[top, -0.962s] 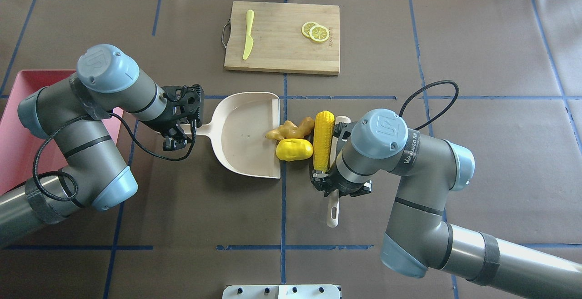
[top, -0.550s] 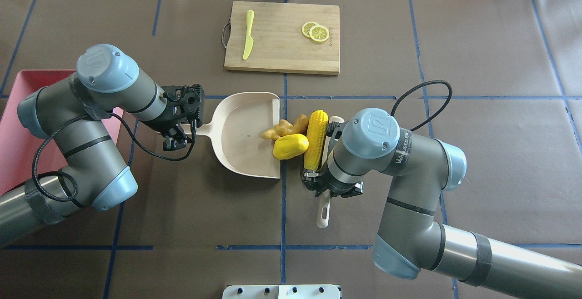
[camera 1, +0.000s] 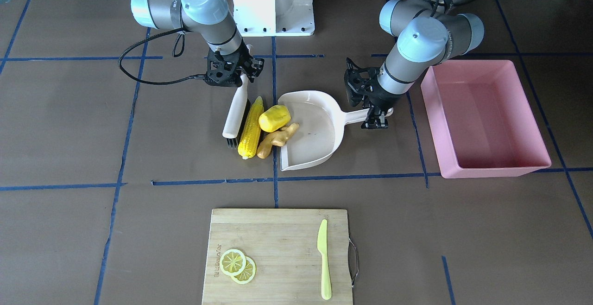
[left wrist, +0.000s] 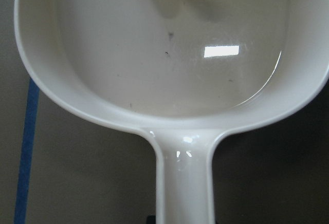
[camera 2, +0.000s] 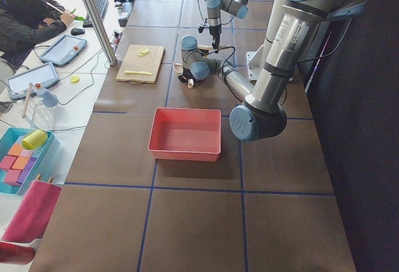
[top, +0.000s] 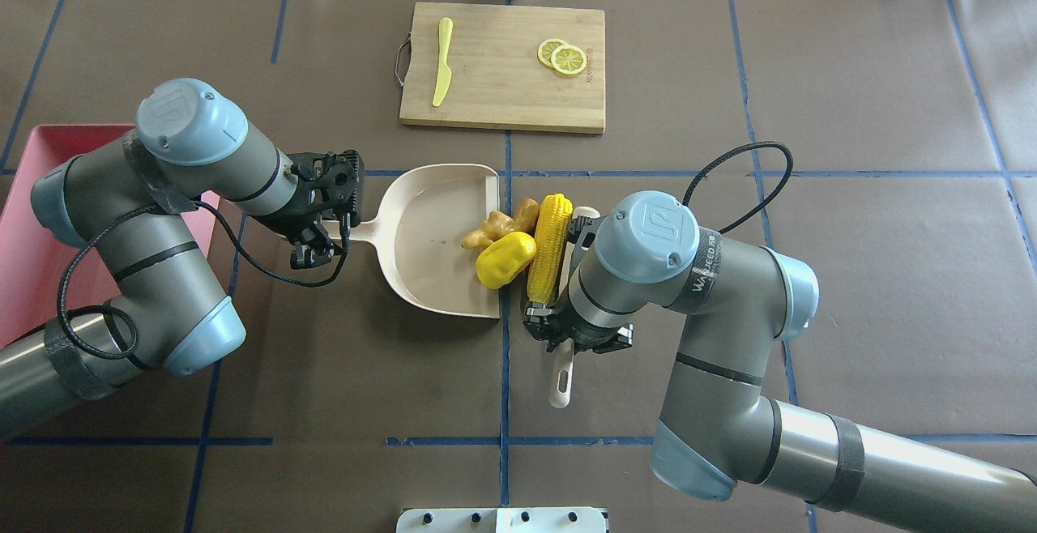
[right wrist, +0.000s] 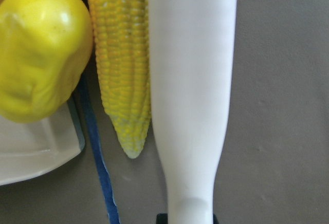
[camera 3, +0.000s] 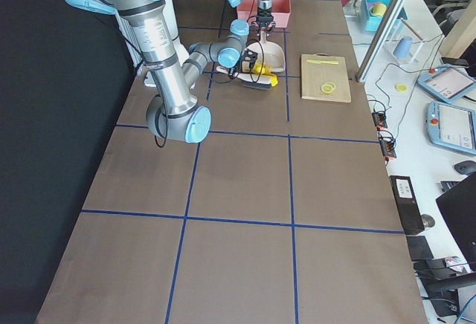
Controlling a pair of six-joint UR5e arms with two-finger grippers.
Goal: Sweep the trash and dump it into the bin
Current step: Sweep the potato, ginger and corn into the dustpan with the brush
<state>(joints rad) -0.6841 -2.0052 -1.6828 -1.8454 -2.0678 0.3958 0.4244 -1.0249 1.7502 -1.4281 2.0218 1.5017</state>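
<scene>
The trash lies at the open mouth of the cream dustpan (top: 429,241). The corn cob (top: 549,248) is on the table against the white brush (top: 561,371). The yellow potato (top: 505,259) and tan ginger (top: 498,225) sit partly over the pan's lip. My right gripper (top: 571,338) is shut on the brush handle (right wrist: 190,80), beside the corn (right wrist: 121,64). My left gripper (top: 336,232) is shut on the dustpan handle (left wrist: 185,183). The pink bin (camera 1: 482,119) stands empty beyond the left arm, which half hides it in the overhead view.
A wooden cutting board (top: 502,67) with lemon slices (top: 563,57) and a yellow-green knife (top: 441,59) lies at the far side of the table. The robot base (camera 1: 273,1) is on the near side. A person (camera 2: 31,19) sits at a side desk.
My right arm has moved left with the brush, pushing the corn, potato and ginger toward the dustpan. The potato and ginger now overlap its lip. The left arm and dustpan held still.
</scene>
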